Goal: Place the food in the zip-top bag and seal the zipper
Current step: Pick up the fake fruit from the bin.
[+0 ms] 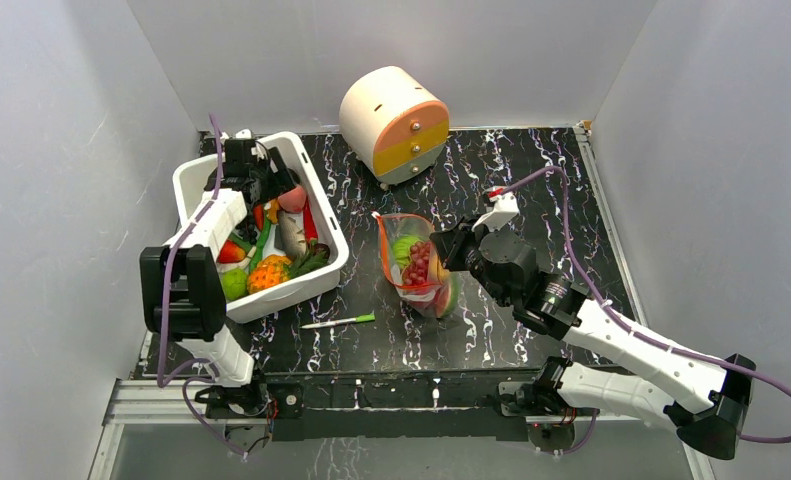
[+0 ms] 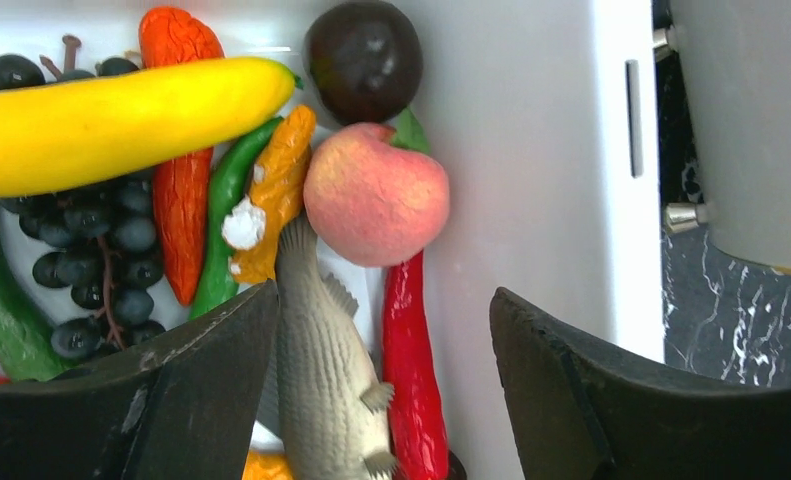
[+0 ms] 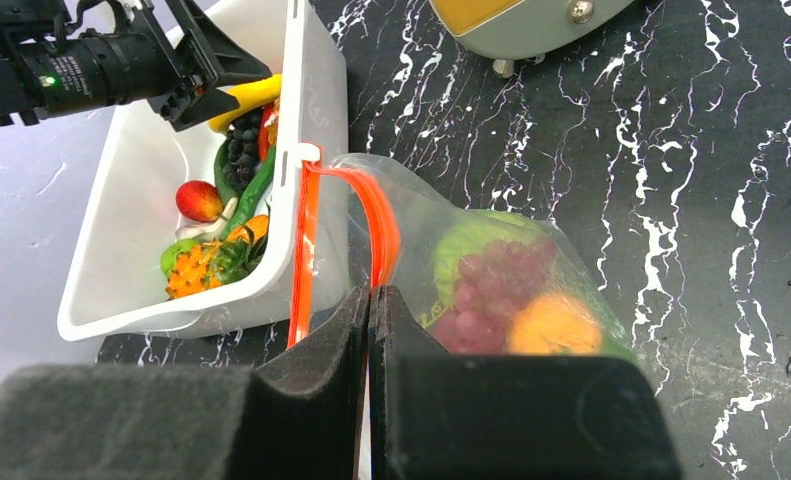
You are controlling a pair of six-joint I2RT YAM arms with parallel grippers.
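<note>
Left hand (image 2: pixel 381 305), fingers (image 2: pixel 171 400) parted, is held over peach (image 2: pixel 376 195) in bin (image 2: pixel 531 150); right hand (image 3: pixel 371 300) is clamped on zipper (image 3: pixel 306 240) of bag (image 3: pixel 491 260). Peach should be centred between fingers before closing.

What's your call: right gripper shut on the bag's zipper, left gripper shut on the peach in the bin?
Wrong on the left gripper: the left wrist view shows it open near the peach in the bin, holding nothing. The right gripper is shut on the zipper.
</note>
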